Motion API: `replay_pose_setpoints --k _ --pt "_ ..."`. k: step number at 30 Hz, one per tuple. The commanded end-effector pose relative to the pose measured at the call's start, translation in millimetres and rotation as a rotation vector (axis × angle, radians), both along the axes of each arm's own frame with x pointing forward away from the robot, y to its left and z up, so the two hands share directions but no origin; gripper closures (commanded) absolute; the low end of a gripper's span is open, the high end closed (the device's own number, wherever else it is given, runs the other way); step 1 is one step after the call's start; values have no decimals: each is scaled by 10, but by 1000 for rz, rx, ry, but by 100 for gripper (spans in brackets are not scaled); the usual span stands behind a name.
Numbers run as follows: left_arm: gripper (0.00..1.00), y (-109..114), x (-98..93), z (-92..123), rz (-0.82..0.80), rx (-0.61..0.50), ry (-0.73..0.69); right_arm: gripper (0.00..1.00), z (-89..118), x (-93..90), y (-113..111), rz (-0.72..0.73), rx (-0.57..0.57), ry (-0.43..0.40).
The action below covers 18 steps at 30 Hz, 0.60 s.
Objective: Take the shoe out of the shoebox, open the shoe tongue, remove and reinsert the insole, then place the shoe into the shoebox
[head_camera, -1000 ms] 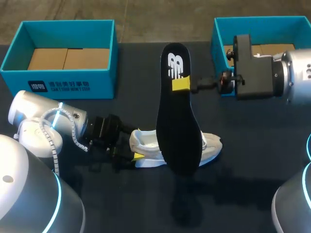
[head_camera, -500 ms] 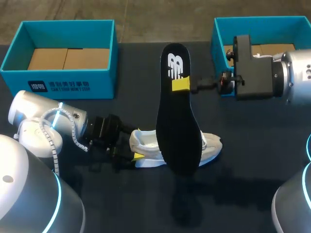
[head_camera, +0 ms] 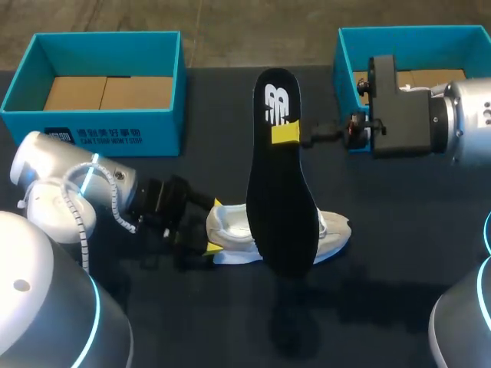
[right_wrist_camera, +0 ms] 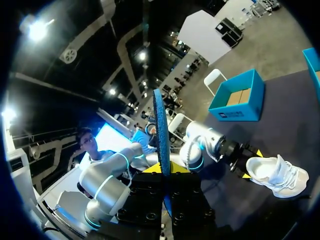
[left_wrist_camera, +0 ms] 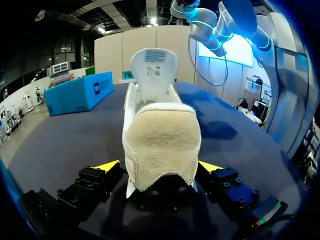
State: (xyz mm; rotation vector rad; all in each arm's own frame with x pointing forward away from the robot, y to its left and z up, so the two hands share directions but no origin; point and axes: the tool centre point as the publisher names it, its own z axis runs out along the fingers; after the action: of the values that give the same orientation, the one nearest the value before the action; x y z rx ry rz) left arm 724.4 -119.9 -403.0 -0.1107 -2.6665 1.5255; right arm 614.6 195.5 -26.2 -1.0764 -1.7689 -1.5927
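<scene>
A white shoe (head_camera: 330, 230) stands on its sole on the dark table (head_camera: 399, 253), heel toward my left arm. My left gripper (head_camera: 211, 227) stands open around the fuzzy heel (left_wrist_camera: 161, 145), one yellow-tipped finger (left_wrist_camera: 107, 166) on each side of it. The black insole (head_camera: 280, 199) hangs nearly upright above the shoe, its lower end in front of the shoe's middle. My right gripper (head_camera: 286, 133) is shut on the insole's upper part. In the right wrist view the insole (right_wrist_camera: 160, 130) shows edge-on between that gripper's (right_wrist_camera: 165, 172) fingers, with the shoe (right_wrist_camera: 277, 175) beyond.
A teal shoebox (head_camera: 96, 123) with cardboard inside stands at the back left. A second teal shoebox (head_camera: 345, 54) stands at the back right, partly behind my right arm. Bare table lies in front of the shoe.
My left gripper's fingers have spread wider around the heel and the left arm has shifted slightly. The right arm and the insole have not moved.
</scene>
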Motion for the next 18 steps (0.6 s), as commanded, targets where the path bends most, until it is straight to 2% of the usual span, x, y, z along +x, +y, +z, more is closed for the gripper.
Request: replay_pose_setpoints --k 1,8,18 --pt "0 37 -20 129 -1 62 6 100 -3 -6 21 -4 0 1" --pt "0 164 -8 254 -20 220 41 100 -3 -6 21 -4 0 1" --pt "0 313 -28 423 -78 381 42 100 -3 -6 21 -4 0 1"
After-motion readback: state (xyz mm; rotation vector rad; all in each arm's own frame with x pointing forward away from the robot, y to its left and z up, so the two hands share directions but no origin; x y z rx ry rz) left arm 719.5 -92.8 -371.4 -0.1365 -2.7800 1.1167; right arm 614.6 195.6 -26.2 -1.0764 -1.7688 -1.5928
